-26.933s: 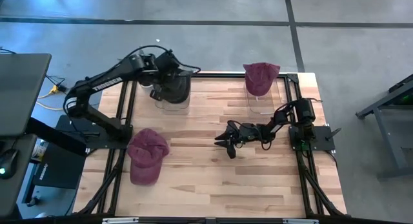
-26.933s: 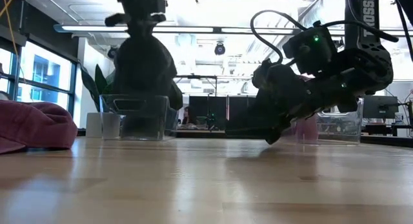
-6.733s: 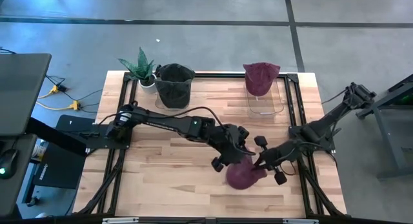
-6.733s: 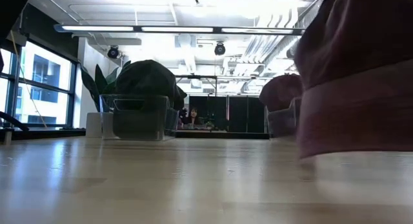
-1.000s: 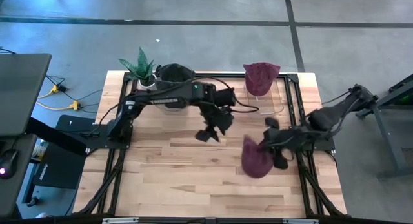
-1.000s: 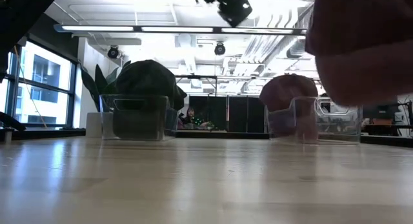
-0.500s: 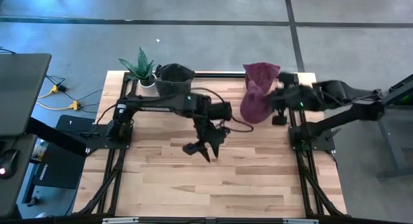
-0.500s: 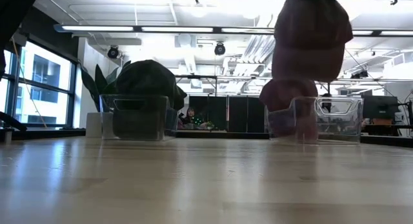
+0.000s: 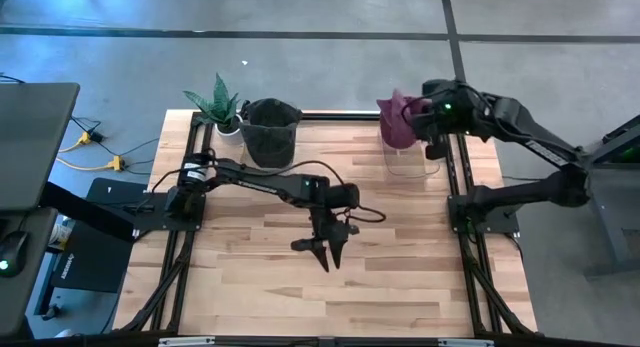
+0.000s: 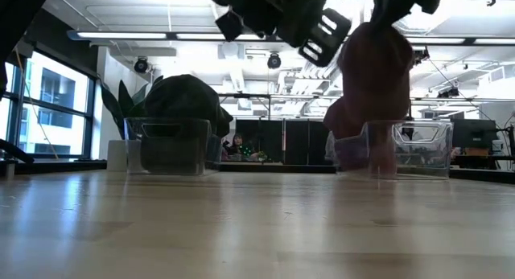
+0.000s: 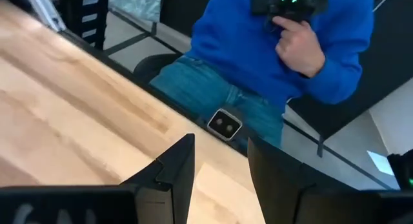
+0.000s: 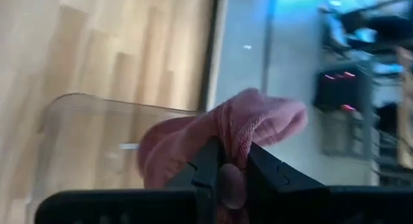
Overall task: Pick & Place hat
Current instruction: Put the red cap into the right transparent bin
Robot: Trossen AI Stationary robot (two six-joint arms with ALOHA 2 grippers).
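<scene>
One maroon hat (image 9: pixel 398 120) hangs pinched in the right end effector (image 9: pixel 428 119) above a clear bin (image 9: pixel 408 157).

Table (image 9: pixel 260 287): light wooden plank top with a black metal frame running along its left, right and far edges. Standing directly on it, all in a row at the far edge: a small potted plant (image 9: pixel 219 105) with green spiky leaves at the far left corner; just beside it a clear plastic bin (image 9: pixel 268 147) holding a dark hat (image 9: pixel 270 120); well apart, near the far right corner, a second clear bin (image 9: pixel 408 159). The near half of the top was bare wood.
</scene>
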